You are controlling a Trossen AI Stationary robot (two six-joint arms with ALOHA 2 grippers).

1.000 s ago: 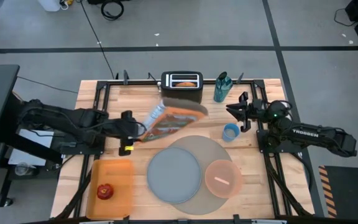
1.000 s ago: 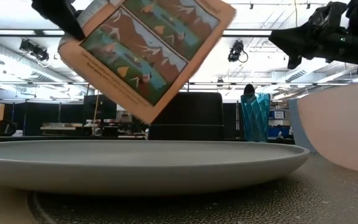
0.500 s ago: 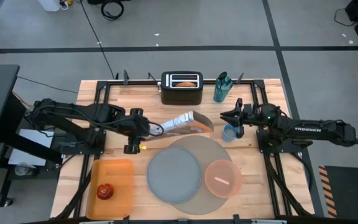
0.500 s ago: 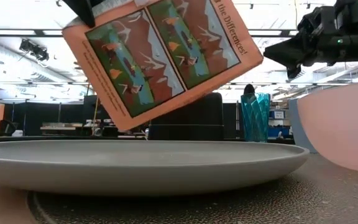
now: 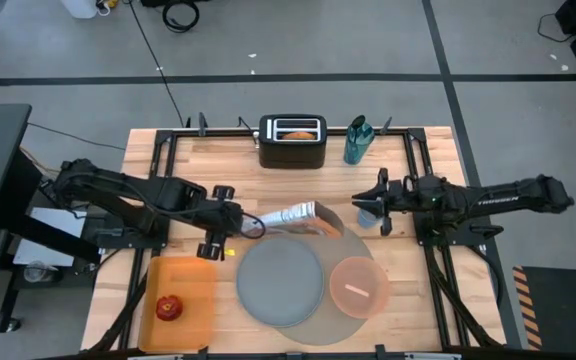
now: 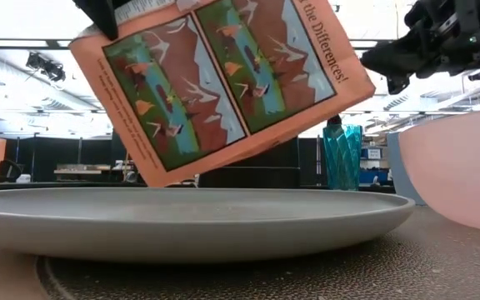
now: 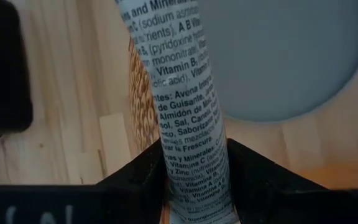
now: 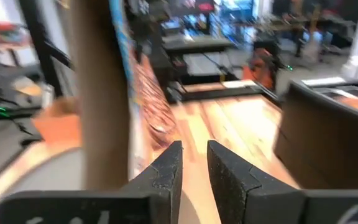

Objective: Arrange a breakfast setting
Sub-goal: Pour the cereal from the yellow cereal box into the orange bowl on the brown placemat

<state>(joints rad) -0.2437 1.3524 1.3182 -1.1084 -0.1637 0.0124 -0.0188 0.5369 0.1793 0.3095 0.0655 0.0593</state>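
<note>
My left gripper (image 5: 240, 222) is shut on an orange cereal box (image 5: 296, 215), held in the air over the far left rim of the big round grey mat (image 5: 353, 240). The grey-blue plate (image 5: 280, 282) and pink bowl (image 5: 358, 285) rest on the mat. My right gripper (image 5: 364, 204) is open with a narrow gap, right above the small blue cup (image 5: 368, 215), which is mostly hidden. I cannot tell whether it touches the cup. The red apple (image 5: 169, 307) lies on the orange tray (image 5: 193, 280). The bagel (image 5: 298, 128) sticks up from the toaster (image 5: 293, 148). My left gripper pinches the box's left end across its two broad faces, with the narrow printed side panel (image 7: 188, 149) showing between the fingers (image 7: 143, 177). The fingers come steeply down from the table's left. The box (image 6: 223, 83) is lifted clear and tilted, standing on edge above the plate (image 6: 190, 221).
A teal bottle (image 5: 356, 140) stands at the far edge, right of the toaster. Something pale lies in the bowl. Bare wood lies between the tray and the mat and along the far left of the table.
My left gripper has carried the box toward the table's right and near edges and rolled it further onto its edge. My right gripper has gone toward the left and near edges, coming over the blue cup.
</note>
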